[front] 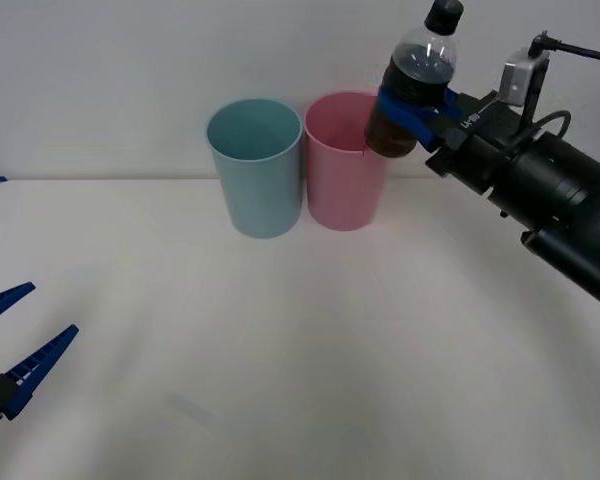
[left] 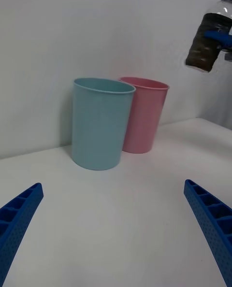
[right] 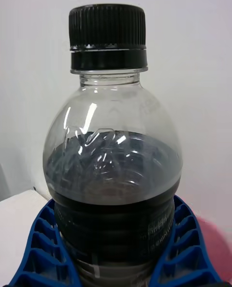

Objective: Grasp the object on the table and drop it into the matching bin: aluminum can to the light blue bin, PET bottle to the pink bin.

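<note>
Right end effector [front: 416, 112] clamped on PET bottle [front: 412, 85] beside pink bin [front: 342, 180] (liquid ripples visible at wrist), left end effector [front: 8, 340] spread wide, empty.

The right arm reaches forward and up from the right, its right gripper [front: 412, 112] raised with blue ribbed fingers [right: 186, 248] clamped on either side of a held load, while the left gripper [front: 10, 340] sits low at the near left, fingers [left: 19, 214] spread wide apart.

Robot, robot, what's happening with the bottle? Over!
Right gripper shut on PET bottle, raised beside pink bin. Left gripper open, parked low. Nothing blocking.
</note>
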